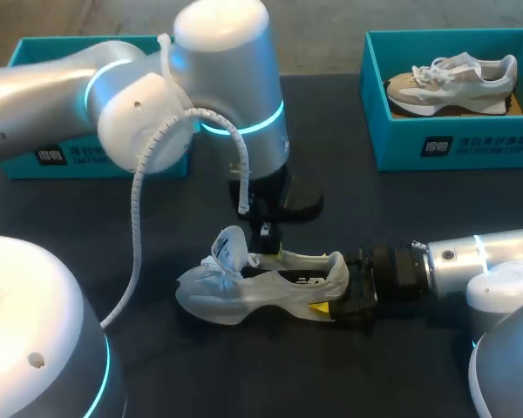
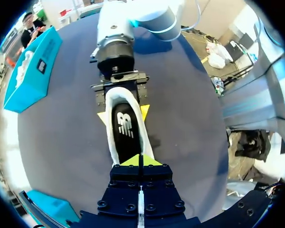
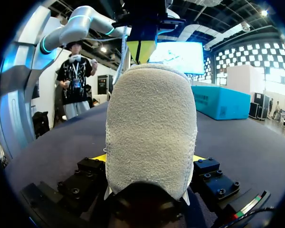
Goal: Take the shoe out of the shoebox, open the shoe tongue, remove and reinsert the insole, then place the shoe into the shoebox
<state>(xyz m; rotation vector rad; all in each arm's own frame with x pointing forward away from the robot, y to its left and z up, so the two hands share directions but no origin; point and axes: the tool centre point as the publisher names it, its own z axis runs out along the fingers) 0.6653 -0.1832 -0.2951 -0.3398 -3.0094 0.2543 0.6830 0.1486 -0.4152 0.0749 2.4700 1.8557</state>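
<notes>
Shoe (image 1: pixel 244 292): upright mid-table, toe leftward. Left gripper (image 2: pixel 140 160) above its opening, tips pressed together at front of insole (image 2: pixel 126 128). Right gripper (image 1: pixel 333 294) clamped on heel from 2 sides. Far right, 2nd shoe (image 1: pixel 449 83) inside box (image 1: pixel 471 144).

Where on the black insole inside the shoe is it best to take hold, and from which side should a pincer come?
Pinch the insole toward its front, coming from above through the opening of the shoe. It lies flat inside, showing only through it, and the right pincer clamps the heel from both sides, so probably only the top is free.
</notes>
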